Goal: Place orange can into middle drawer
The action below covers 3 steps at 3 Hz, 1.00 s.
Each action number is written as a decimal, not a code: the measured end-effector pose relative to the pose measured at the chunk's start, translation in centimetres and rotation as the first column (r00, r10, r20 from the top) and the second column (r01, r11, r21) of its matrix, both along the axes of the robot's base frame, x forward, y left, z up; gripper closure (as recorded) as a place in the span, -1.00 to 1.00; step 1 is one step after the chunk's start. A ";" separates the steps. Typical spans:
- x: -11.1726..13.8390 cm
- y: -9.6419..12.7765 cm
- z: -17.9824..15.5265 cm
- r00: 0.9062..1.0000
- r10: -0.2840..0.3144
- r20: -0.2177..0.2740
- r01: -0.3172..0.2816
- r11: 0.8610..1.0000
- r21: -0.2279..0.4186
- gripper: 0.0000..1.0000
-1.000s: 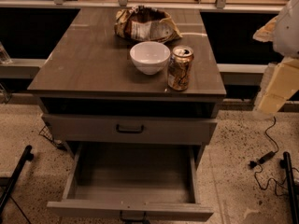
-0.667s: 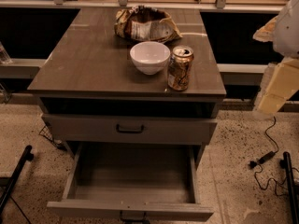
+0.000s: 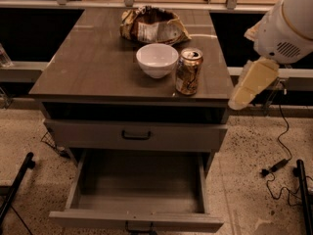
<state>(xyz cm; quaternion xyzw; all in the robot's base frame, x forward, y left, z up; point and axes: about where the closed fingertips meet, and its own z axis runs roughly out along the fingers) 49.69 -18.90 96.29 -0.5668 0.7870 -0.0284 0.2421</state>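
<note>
Up front, the wide grey-brown wooden middle drawer point(image 3: 139, 180) is pulled out. On the brown wooden surface point(image 3: 93, 67) above it, the small brownish-orange aluminium can point(image 3: 189, 71) stands upright just beside a round white bowl point(image 3: 157, 59). The robot's cream hand point(image 3: 253, 83) hangs off the right edge, holding nothing; can't tell its spread.

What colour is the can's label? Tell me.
Orange can: brownish-orange and white, camera view; hand at right.

speckled floor point(image 3: 254, 151) under a brown cabinet point(image 3: 98, 67)
</note>
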 end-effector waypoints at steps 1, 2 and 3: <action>5.8 4.4 -2.3 1.000 -0.015 0.004 0.015 0.994 0.112 -1.00; 8.9 6.9 -3.1 1.000 -0.019 -0.005 0.020 0.986 0.167 -1.00; 12.4 9.4 -4.2 0.999 -0.016 -0.042 0.025 0.975 0.220 -0.94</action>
